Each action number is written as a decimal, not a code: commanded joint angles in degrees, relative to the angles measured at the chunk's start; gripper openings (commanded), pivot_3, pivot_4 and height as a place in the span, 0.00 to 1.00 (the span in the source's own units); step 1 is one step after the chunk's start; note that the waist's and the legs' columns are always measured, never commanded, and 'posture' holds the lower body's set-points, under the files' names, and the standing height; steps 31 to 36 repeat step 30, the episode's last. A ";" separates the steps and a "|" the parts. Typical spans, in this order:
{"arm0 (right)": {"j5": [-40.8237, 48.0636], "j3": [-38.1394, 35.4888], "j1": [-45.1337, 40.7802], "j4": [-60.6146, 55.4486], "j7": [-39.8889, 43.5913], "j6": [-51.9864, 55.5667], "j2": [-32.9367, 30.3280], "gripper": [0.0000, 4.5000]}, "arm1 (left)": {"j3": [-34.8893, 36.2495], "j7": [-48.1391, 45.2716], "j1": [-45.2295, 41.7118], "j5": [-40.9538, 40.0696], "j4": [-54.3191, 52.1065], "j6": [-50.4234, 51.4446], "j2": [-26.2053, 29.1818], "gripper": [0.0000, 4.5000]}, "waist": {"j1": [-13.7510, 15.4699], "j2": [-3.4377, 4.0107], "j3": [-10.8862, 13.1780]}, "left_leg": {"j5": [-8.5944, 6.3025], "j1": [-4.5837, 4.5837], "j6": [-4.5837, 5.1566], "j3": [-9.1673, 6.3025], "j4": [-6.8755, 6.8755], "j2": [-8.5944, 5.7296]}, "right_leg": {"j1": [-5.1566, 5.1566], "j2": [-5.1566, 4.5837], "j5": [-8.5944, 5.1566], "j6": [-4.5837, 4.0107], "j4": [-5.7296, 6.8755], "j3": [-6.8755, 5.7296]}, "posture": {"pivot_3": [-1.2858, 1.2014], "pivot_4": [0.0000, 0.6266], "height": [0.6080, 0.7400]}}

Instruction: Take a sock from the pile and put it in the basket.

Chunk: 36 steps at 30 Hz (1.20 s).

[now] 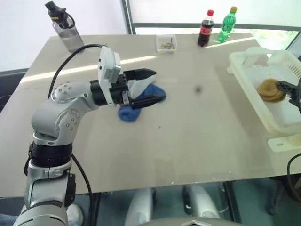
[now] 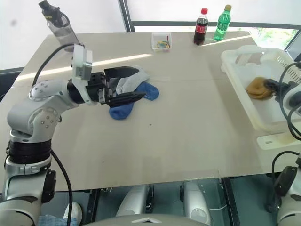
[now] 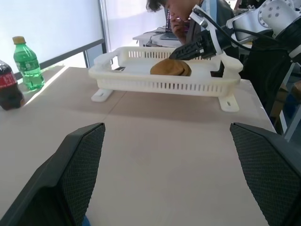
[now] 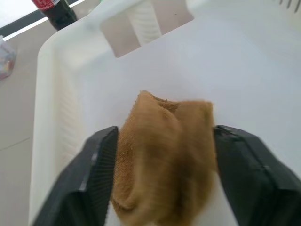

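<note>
The pile of blue and light grey socks lies left of the table's middle. My left gripper hovers just above it, pointing toward the right, open with nothing between its fingers. The cream basket with slotted sides stands at the table's right edge. A mustard sock lies on its floor. My right gripper hangs over that sock inside the basket, its fingers spread apart on either side of it and open. From the left wrist view the sock rests between the right gripper's fingers, touching them.
A cola bottle and a green bottle stand at the table's far edge. A small clear box sits near them, and a grey water bottle stands at the far left corner. A person sits beyond the basket.
</note>
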 commanded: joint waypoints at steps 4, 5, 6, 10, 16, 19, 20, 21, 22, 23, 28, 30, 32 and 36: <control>-1.63 -0.35 1.86 -2.85 3.80 -3.83 -3.79 0.84 | 1.91 -0.33 -0.10 -1.12 -2.19 -0.15 1.17 1.00 | 0.09 0.01 0.00 | 0.00 0.00 0.00 0.00 0.01 0.00 | 0.00 0.00 0.00 0.01 0.01 0.00 | 0.52 0.24 1.00; -1.52 0.75 3.54 -5.87 7.20 -6.65 -4.21 0.84 | 2.00 -0.43 0.10 -1.09 -2.19 -0.04 1.52 1.00 | 0.12 0.01 0.00 | 0.00 0.00 0.00 0.00 0.01 0.00 | 0.00 0.00 0.01 0.01 0.01 0.00 | 0.52 0.24 1.00; -0.72 1.57 5.09 -8.96 10.69 -8.65 -4.40 0.84 | 2.10 -0.35 0.33 -0.97 -2.21 0.11 1.88 1.00 | 0.07 0.01 -0.01 | 0.00 -0.01 0.00 0.00 0.01 0.00 | 0.00 0.00 0.01 0.01 0.00 0.00 | 0.52 0.24 1.00; 2.70 5.66 14.56 -23.28 22.57 -11.52 -5.40 0.84 | 3.45 1.20 2.43 -2.04 -3.51 2.52 3.33 1.00 | -0.32 0.04 -0.02 | 0.00 0.02 0.00 0.01 -0.01 0.03 | 0.00 0.02 0.01 0.02 0.02 0.02 | 0.52 0.24 1.00; 5.18 6.22 30.39 -38.36 30.78 -15.44 -5.05 0.84 | 11.05 5.71 13.84 -5.65 -9.87 6.33 4.81 1.00 | -0.06 0.03 -0.03 | 0.00 0.05 0.00 -0.05 0.05 0.06 | 0.02 -0.01 0.00 0.02 0.13 -0.02 | 0.52 0.24 1.00; 7.63 4.54 37.59 -43.43 36.54 -18.27 -4.57 0.84 | 15.06 7.61 19.09 -8.09 -12.85 7.59 4.84 1.00 | 0.22 0.02 -0.03 | 0.00 0.04 0.00 -0.07 0.14 0.06 | 0.04 -0.02 0.01 0.03 0.13 -0.04 | 0.52 0.24 1.00; 8.88 4.06 40.28 -45.40 38.98 -18.77 -4.68 0.84 | 16.58 7.83 21.86 -7.86 -13.81 7.34 5.10 1.00 | 0.33 0.03 -0.03 | 0.00 0.05 0.00 -0.08 0.17 0.05 | 0.07 -0.04 0.02 0.05 0.16 -0.06 | 0.52 0.24 1.00; 9.50 3.74 42.03 -46.63 40.46 -19.48 -4.64 0.84 | 17.92 8.01 24.17 -7.65 -14.61 7.12 5.34 1.00 | 0.35 0.04 -0.04 | 0.00 0.08 0.00 -0.10 0.17 0.04 | 0.09 -0.07 0.02 0.06 0.17 -0.06 | 0.52 0.24 1.00; 9.70 3.42 42.72 -46.90 41.05 -20.59 -4.15 0.84 | 19.64 8.38 26.19 -7.95 -15.52 7.20 5.43 1.00 | 0.28 0.02 -0.05 | 0.00 0.10 0.00 -0.09 0.16 0.04 | 0.10 -0.07 0.02 0.06 0.17 -0.06 | 0.52 0.24 1.00; 9.65 3.14 42.86 -46.49 41.03 -21.61 -3.62 0.84 | 21.11 8.97 27.75 -8.56 -16.39 7.47 5.49 1.00 | 0.20 0.02 -0.05 | 0.00 0.20 0.00 -0.08 0.18 0.04 | 0.21 -0.06 0.02 0.06 0.17 -0.07 | 0.52 0.24 1.00; 9.38 3.79 44.33 -43.50 43.38 -24.50 -3.40 0.84 | 28.07 11.17 37.30 -11.37 -22.50 8.41 5.36 1.00 | 0.09 -0.03 -0.03 | -0.01 0.93 0.00 0.05 0.10 0.06 | 0.85 -0.07 -0.23 0.00 0.14 -0.01 | 0.52 0.24 1.00; 9.42 4.21 44.49 -42.66 44.16 -25.25 -3.37 0.84 | 29.83 11.60 39.65 -11.98 -23.80 8.00 5.33 1.00 | 0.12 -0.02 -0.03 | -0.01 0.98 0.00 0.05 0.10 0.08 | 0.88 -0.06 -0.24 0.00 0.13 0.00 | 0.52 0.24 1.00; 9.42 4.21 44.49 -42.66 44.16 -25.25 -3.37 0.84 | 29.83 11.60 39.65 -11.98 -23.80 8.00 5.33 1.00 | 0.12 -0.02 -0.03 | -0.01 0.98 0.00 0.05 0.10 0.08 | 0.88 -0.06 -0.24 0.00 0.13 0.00 | 0.52 0.24 1.00; 9.42 4.21 44.49 -42.66 44.16 -25.25 -3.37 0.84 | 29.83 11.60 39.65 -11.98 -23.80 8.00 5.33 1.00 | 0.12 -0.02 -0.03 | -0.01 0.98 0.00 0.05 0.10 0.08 | 0.88 -0.06 -0.24 0.00 0.13 0.00 | 0.52 0.24 1.00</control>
